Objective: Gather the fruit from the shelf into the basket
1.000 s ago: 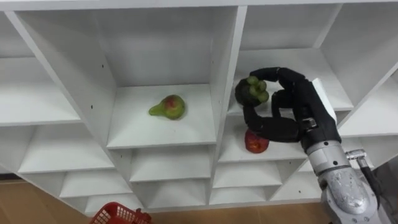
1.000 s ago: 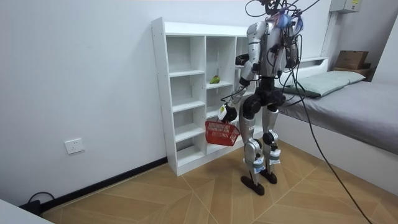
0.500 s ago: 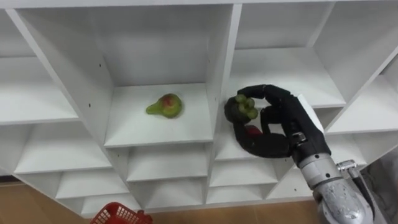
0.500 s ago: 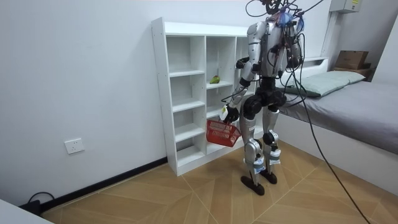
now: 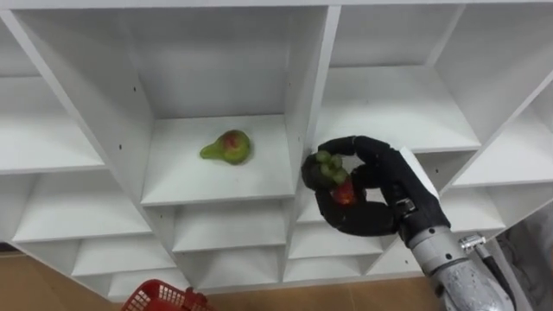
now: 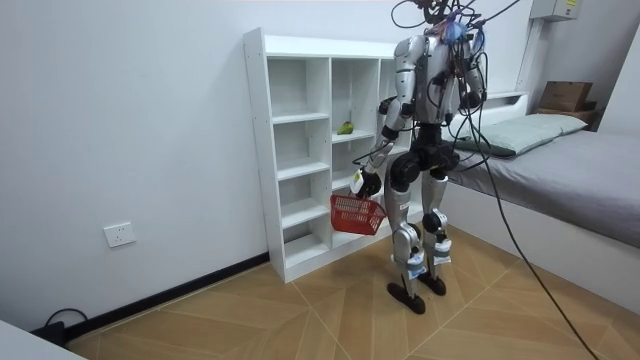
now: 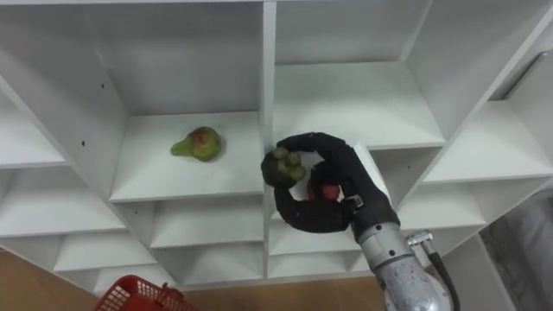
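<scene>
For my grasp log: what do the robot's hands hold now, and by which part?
The right hand holds a dark round mangosteen with a green cap, fingers curled round its body. The left hand carries the red basket by its handle.

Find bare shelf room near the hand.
Bare: the shelf board right of the pear to the divider, and the compartment above the right hand. Crowded: around the apple, behind the right hand holding a mangosteen. The left hand carries the basket.
</scene>
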